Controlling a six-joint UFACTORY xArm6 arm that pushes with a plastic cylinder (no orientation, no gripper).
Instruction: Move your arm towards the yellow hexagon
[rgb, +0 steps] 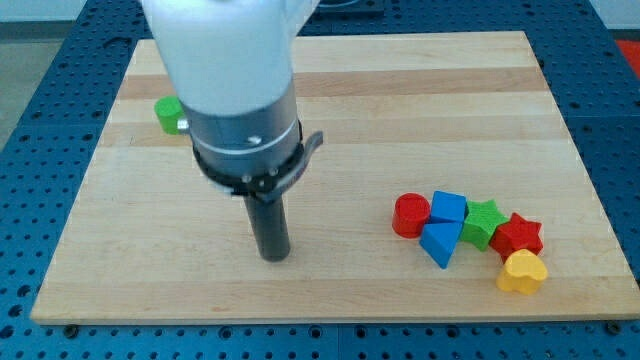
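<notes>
My tip (272, 256) rests on the wooden board (420, 90), left of the middle and near the view's bottom. No yellow hexagon is plainly visible. A green block shows at the arm's left edge. That spot is up and left of my tip. A yellow heart (522, 271) lies far to the right of my tip, at the lower right of the board.
A cluster lies at the right: a red cylinder (410, 215), a blue cube (448, 207), a blue triangle (440, 243), a green star (485, 222) and a red star (518, 236). The arm's wide body (235, 90) hides the board's upper left.
</notes>
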